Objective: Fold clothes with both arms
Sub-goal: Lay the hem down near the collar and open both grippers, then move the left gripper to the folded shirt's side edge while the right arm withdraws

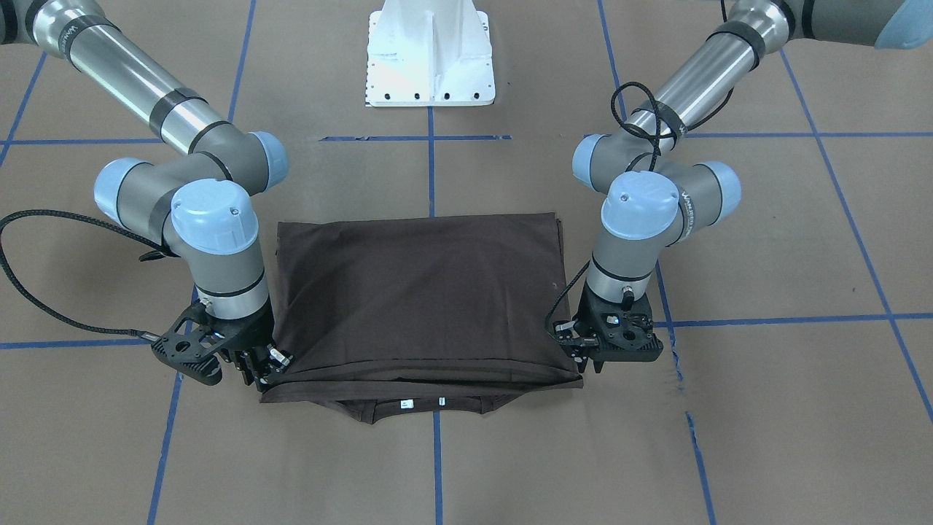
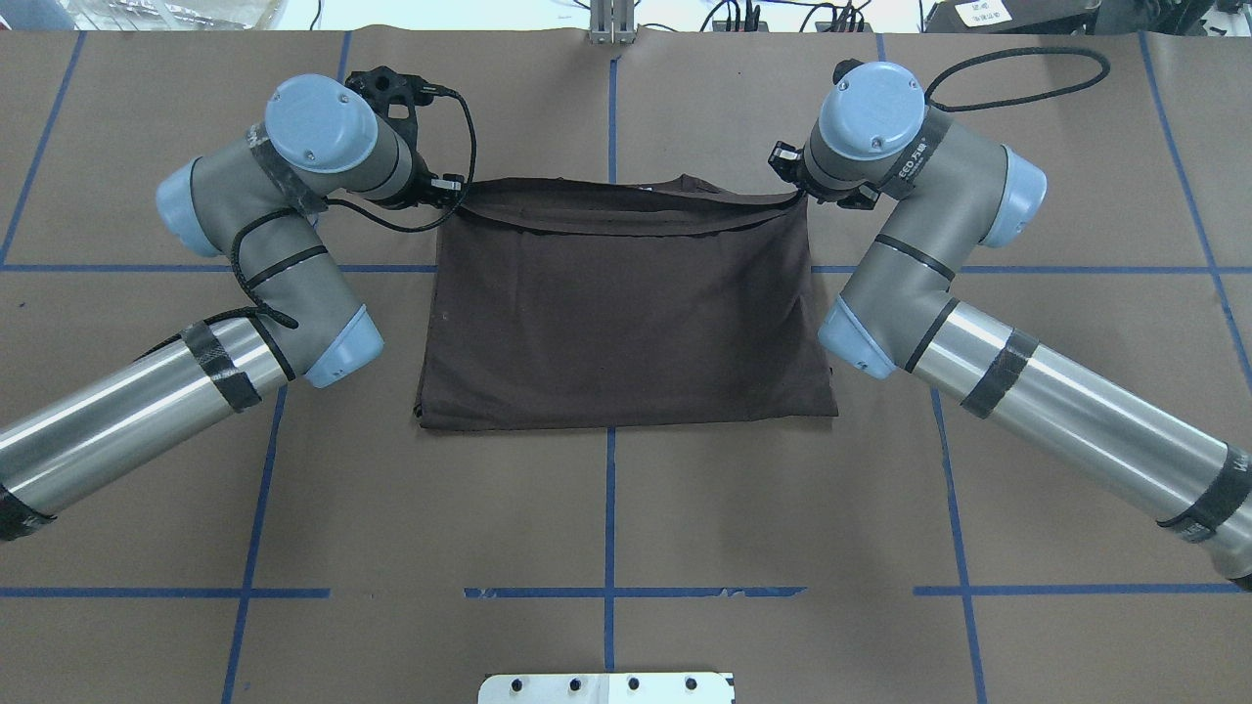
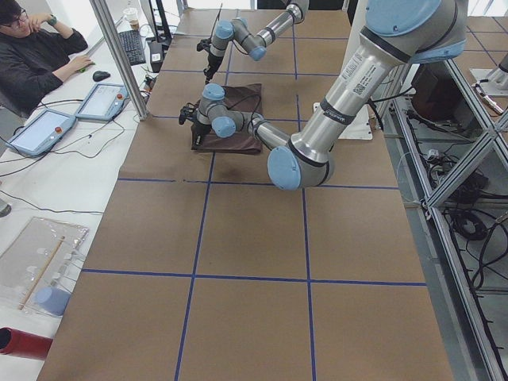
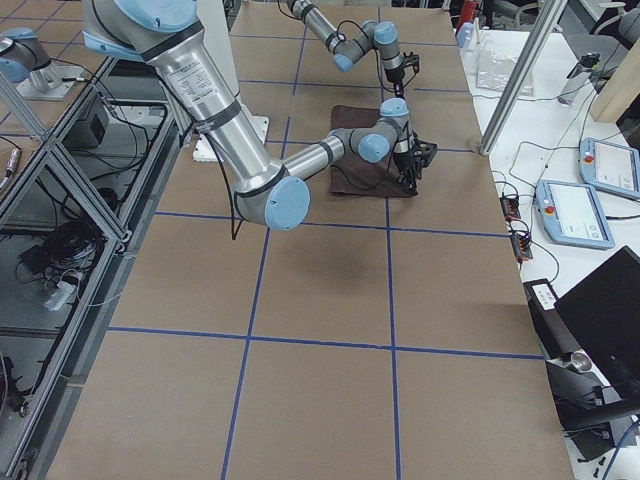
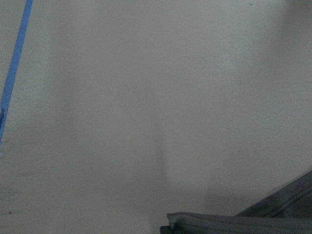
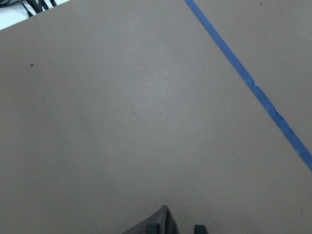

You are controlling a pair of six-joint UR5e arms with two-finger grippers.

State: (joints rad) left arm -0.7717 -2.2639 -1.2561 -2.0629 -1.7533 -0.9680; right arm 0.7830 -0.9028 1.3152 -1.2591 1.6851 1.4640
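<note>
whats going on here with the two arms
A dark brown T-shirt is being folded on the table. The left gripper and right gripper are each letting go of a corner of the top layer, which lies folded over the rest. The collar pokes out past that edge.

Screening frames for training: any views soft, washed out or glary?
Left wrist view: hazy, low contrast, the T-shirt looks grey at the bottom edge. Right wrist view: sharper, blue tape crisp, only a shirt corner shows. Front-facing and overhead views: sharp, evenly lit, bright streaks on the left arm and right arm tubes; shirt folds hard to read in the dark fabric.
</note>
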